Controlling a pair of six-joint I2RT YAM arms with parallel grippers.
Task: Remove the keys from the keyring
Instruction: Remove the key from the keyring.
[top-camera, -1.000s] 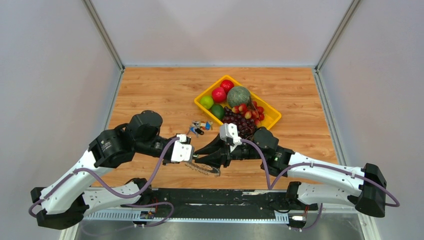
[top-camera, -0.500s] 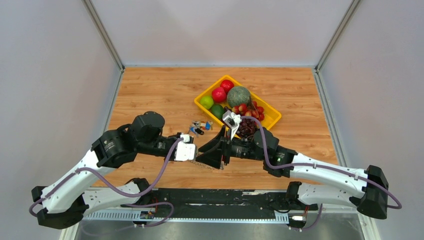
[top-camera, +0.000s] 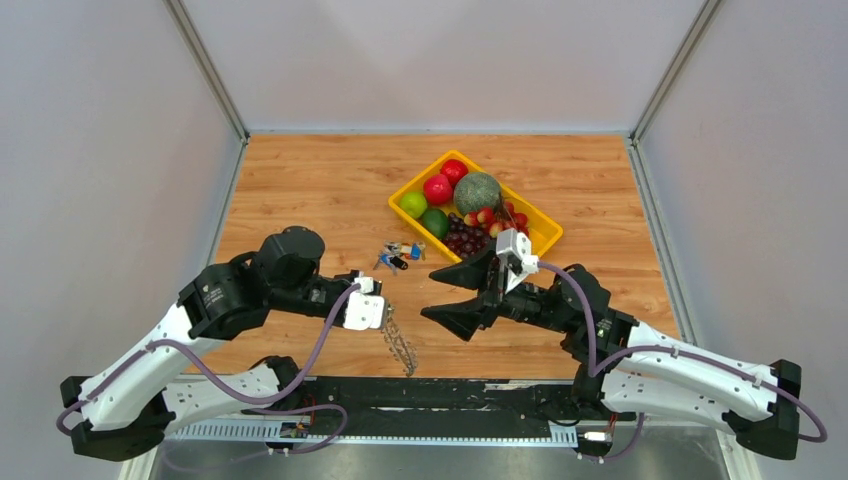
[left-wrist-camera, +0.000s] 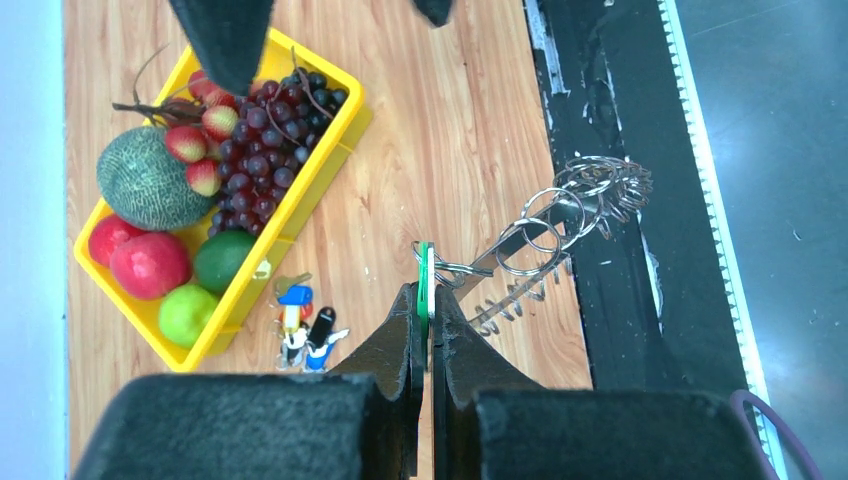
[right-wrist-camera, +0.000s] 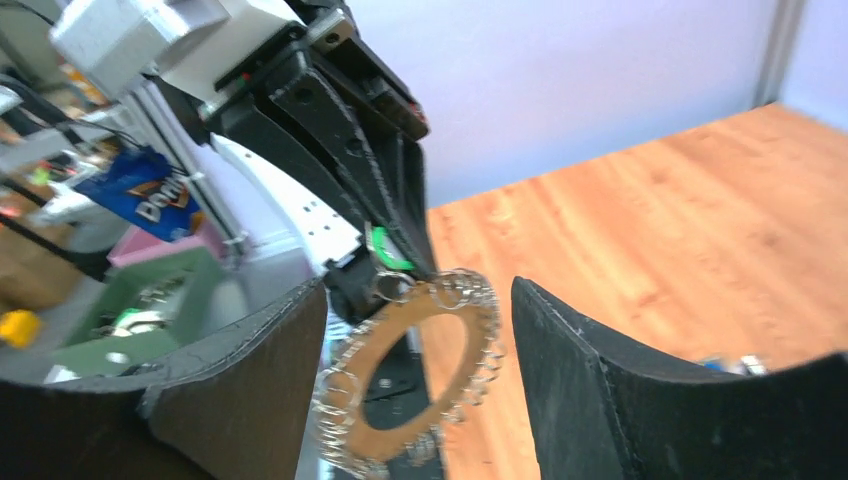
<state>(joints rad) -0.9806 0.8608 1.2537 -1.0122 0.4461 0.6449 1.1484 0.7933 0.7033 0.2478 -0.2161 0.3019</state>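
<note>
My left gripper (top-camera: 385, 318) is shut on the small green tag (left-wrist-camera: 424, 280) of the keyring (left-wrist-camera: 545, 235). The large ring hangs from that tag over the table's near edge, its small silver rings (left-wrist-camera: 605, 185) bunched around it like a spiky wreath. From above, the keyring (top-camera: 400, 345) shows as a thin curved line below the left fingers. My right gripper (top-camera: 430, 293) stands open a short way to the right of it, holding nothing. Through the right wrist camera the keyring (right-wrist-camera: 400, 390) sits blurred beyond the two wide-apart fingers (right-wrist-camera: 580, 380), not touching them.
A yellow tray (top-camera: 548, 232) with a melon (top-camera: 477, 192), apples, limes and grapes stands behind the right gripper. A small bunch of coloured keys (top-camera: 398, 255) lies on the wood left of the tray. A black strip (top-camera: 450, 390) runs along the near edge.
My right gripper has opened, let go of the keyring and drawn back to the right. The keyring now hangs from my left gripper alone and has swung toward the near edge.
</note>
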